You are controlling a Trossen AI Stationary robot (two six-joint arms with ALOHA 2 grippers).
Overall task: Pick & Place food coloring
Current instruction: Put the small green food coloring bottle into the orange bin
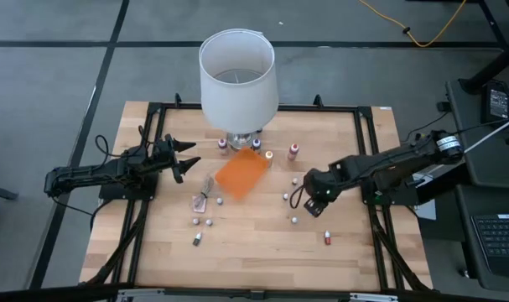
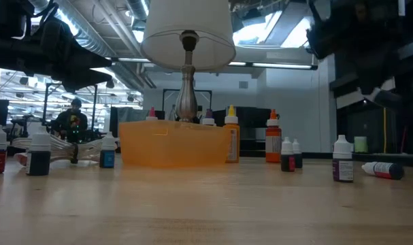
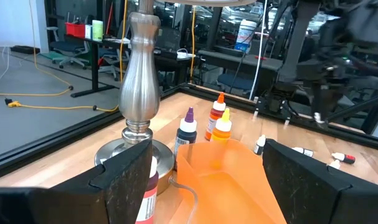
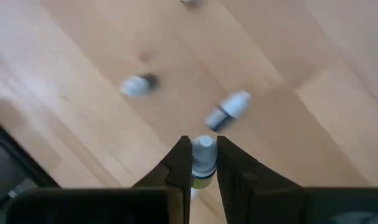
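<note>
Small food coloring bottles stand and lie scattered on the wooden table (image 1: pixel 237 252), several around the flat orange tray (image 1: pixel 241 174) and near the lamp (image 1: pixel 237 75). My right gripper (image 1: pixel 310 201) hangs above the table right of the tray, shut on one white-capped bottle (image 4: pixel 204 152). Two other bottles (image 4: pixel 229 111) (image 4: pixel 139 85) lie on the table beneath it. My left gripper (image 1: pixel 183 155) waits open left of the tray; its wrist view shows purple (image 3: pixel 187 127), orange (image 3: pixel 218 115) and yellow (image 3: pixel 223 127) bottles standing behind the tray (image 3: pixel 220 180). My right gripper pinches the small bottle between its two fingers (image 4: pixel 176 165), just below the white cap (image 4: pixel 204 148), which sticks out past the fingertips. The fingers point down from above. The bottle is lifted clear of the table, in line with the fingers.
The lamp's metal base (image 3: pixel 139 81) stands at the tray's far side under a white shade. The lamp's bundled clear cord (image 1: pixel 202 200) lies left of the tray. More bottles lie toward the near edge (image 1: pixel 197 240) (image 1: pixel 328 238). A black frame rims the table.
</note>
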